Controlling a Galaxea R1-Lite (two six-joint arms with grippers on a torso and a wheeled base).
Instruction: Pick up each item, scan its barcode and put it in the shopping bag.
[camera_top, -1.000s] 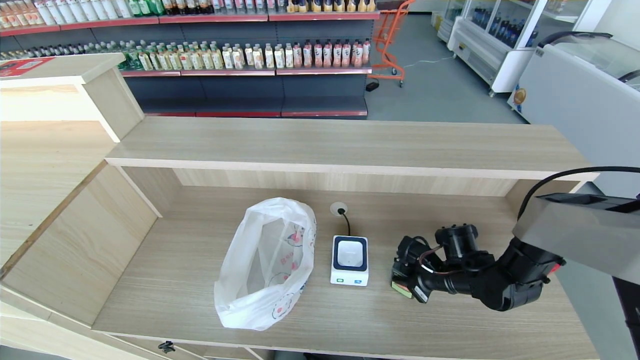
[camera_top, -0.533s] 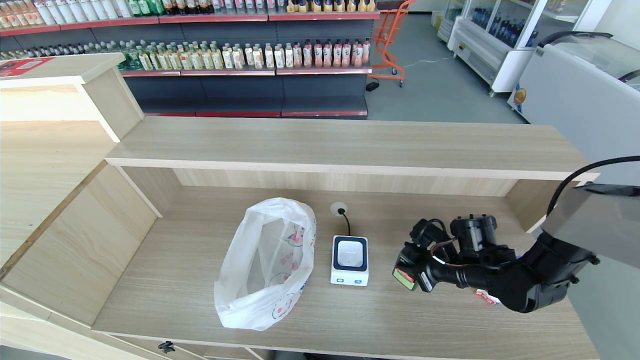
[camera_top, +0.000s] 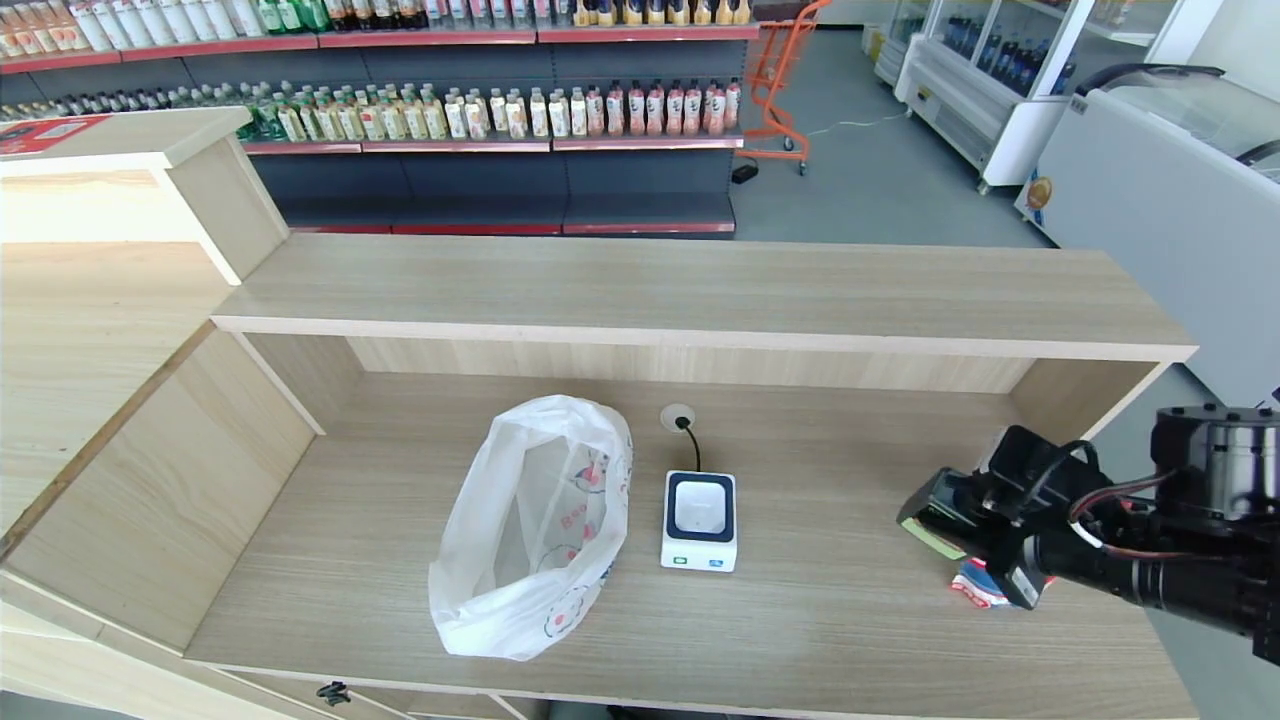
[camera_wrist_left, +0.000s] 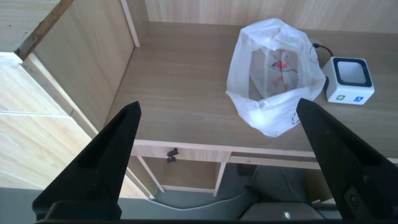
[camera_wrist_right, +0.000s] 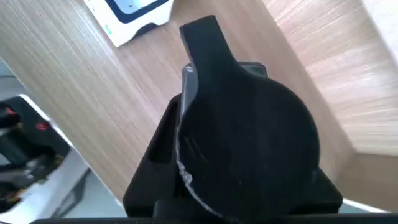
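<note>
A dark round item (camera_wrist_right: 249, 149) is gripped in the right claw (camera_top: 938, 512) over the tabletop's (camera_top: 800, 620) right end, above a red-and-white packet (camera_top: 975, 588). The left claw (camera_wrist_left: 217, 109) is seen spread wide, well away from the shopping bag (camera_wrist_left: 273, 68).

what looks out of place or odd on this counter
Nothing is spilled or broken. The bag stands upright, mouth gaping. A small red and white packet lies loose near the right end of the counter, partly under the right arm.
</note>
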